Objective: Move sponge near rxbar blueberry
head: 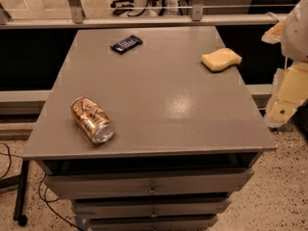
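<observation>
The pale yellow sponge (pixel 221 59) lies flat on the grey cabinet top (pixel 159 100), near its right edge toward the back. The rxbar blueberry (pixel 126 44), a flat dark navy bar with white print, lies at the back left of the top, well apart from the sponge. My cream-coloured gripper (pixel 287 97) hangs off the right side of the cabinet, beyond the top's right edge, lower right of the sponge and not touching it. It holds nothing that I can see.
A gold-orange drink can (pixel 92 120) lies on its side near the front left of the top. The cabinet has drawers (pixel 151 189) below its front edge. A rail and glass partition (pixel 144 19) run behind the back edge. Cables lie on the floor at left.
</observation>
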You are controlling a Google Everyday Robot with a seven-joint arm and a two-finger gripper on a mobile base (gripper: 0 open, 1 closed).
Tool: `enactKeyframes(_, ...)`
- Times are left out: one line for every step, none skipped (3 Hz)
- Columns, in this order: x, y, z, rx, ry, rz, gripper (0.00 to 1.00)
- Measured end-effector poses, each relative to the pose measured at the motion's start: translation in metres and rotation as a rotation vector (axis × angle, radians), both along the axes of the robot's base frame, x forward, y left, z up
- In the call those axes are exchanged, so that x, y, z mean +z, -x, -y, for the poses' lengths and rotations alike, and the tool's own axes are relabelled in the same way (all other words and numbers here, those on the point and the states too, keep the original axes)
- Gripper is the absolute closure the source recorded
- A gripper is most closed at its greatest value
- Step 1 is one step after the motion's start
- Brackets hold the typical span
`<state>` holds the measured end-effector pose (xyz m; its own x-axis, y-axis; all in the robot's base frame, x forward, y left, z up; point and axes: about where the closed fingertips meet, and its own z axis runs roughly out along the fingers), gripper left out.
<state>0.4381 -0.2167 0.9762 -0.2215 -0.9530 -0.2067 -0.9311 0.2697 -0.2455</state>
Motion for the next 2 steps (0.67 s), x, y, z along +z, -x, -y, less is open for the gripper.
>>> enactKeyframes(0.0, 0.0, 0.0, 0.0, 0.0, 0.0, 0.0)
enactKeyframes(-0.0022, -0.0074, 0.0022, -0.001, -0.022, 0.02, 0.0)
